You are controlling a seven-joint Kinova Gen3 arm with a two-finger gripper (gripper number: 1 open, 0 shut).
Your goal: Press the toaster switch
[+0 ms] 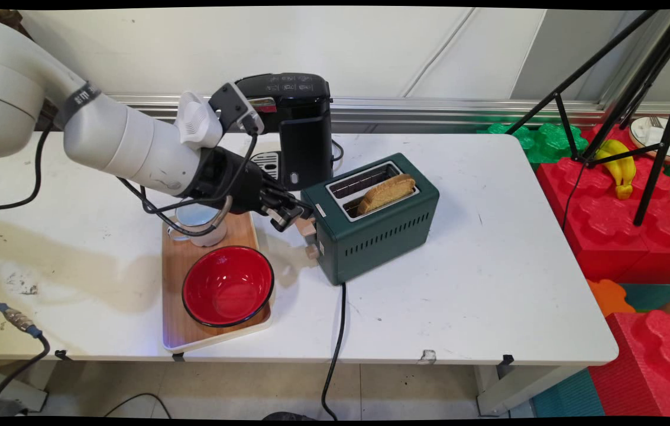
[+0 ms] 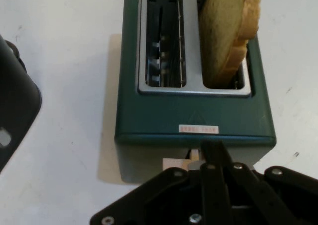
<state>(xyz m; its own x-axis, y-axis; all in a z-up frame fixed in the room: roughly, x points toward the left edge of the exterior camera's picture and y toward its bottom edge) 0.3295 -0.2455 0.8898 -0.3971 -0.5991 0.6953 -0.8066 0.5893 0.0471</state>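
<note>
A dark green two-slot toaster (image 1: 379, 236) stands mid-table with a slice of toast (image 1: 387, 192) sticking up from its near slot; the other slot is empty. My gripper (image 1: 299, 214) is shut, its fingers pressed together, at the toaster's left end. The tips sit right at the wooden lever (image 1: 310, 228). In the hand view the toaster (image 2: 194, 111) lies ahead, the toast (image 2: 231, 31) is in the right slot, and my gripper (image 2: 212, 148) reaches over the lever (image 2: 175, 164) against the toaster's end wall.
A black coffee machine (image 1: 296, 127) stands just behind the gripper. Under the arm, a wooden tray (image 1: 178, 331) carries a red bowl (image 1: 228, 287) and a pale cup (image 1: 198, 228). The toaster's cord (image 1: 337, 331) runs off the front edge. A tripod (image 1: 636, 89) and red foam blocks (image 1: 607, 225) are at the right.
</note>
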